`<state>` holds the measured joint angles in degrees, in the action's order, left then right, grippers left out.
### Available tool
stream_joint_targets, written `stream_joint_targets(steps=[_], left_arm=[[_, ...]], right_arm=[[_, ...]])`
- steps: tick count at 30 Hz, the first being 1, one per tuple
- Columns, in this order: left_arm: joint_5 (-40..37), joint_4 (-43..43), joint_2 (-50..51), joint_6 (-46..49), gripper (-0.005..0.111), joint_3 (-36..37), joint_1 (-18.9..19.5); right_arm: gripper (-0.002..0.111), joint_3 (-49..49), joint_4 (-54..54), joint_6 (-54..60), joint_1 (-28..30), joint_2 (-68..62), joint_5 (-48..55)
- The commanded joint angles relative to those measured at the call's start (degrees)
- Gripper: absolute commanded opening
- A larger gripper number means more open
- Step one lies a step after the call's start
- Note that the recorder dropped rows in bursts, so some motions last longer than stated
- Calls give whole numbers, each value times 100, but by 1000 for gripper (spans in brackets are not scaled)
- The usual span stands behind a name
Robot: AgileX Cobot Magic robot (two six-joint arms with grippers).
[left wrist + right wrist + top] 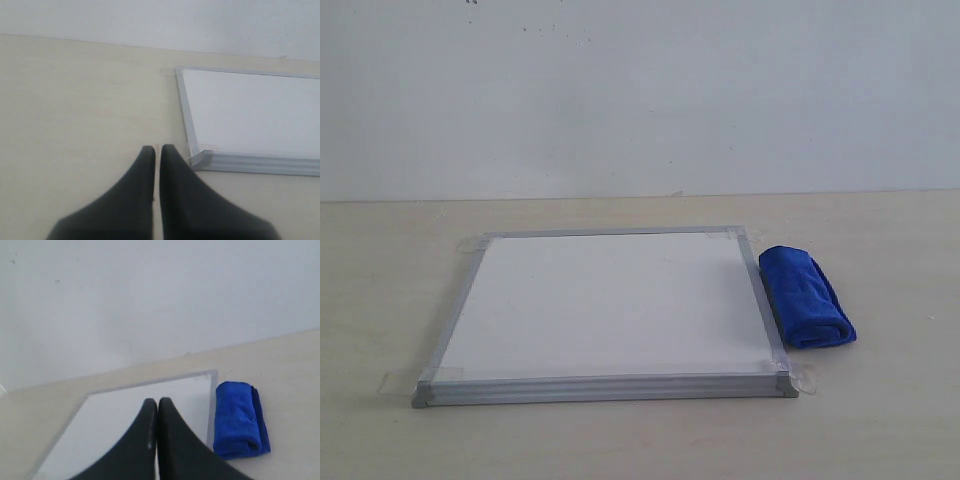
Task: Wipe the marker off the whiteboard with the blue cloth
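The whiteboard (pixel 605 305) lies flat on the table, silver-framed, with clear tape at its corners. Its white surface shows no red marker line in any view. The blue cloth (pixel 805 297) lies rolled on the table, right against the board's right edge. Neither arm shows in the exterior view. In the left wrist view my left gripper (pixel 157 148) is shut and empty, just off a near corner of the whiteboard (pixel 250 112). In the right wrist view my right gripper (pixel 157 401) is shut and empty over the whiteboard (pixel 125 410), with the blue cloth (pixel 239 420) off to one side.
The pale wooden table (pixel 880 420) stretches around the board on all sides. A plain white wall (pixel 640 90) rises behind the table's far edge.
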<state>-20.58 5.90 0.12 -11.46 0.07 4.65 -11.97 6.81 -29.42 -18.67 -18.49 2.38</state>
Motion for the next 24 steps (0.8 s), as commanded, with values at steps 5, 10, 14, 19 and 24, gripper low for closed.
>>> stream_joint_targets(steps=[5,10,14,19,24], left_arm=[[12,-52,-12,-44,4,-7,-29],[12,-52,-12,-44,4,-7,-29],[12,-52,-12,-44,4,-7,-29],[12,-52,-12,-44,4,-7,-29],[12,-52,-12,-44,4,-7,-29]], right_arm=[[0,939,-8,314,947,1660,-773],[0,1197,-8,931,1246,1849,-669],[0,1197,-8,1143,1244,1849,-302],[0,1197,36,1326,1244,1849,3],[0,1197,36,1315,1244,1849,287]])
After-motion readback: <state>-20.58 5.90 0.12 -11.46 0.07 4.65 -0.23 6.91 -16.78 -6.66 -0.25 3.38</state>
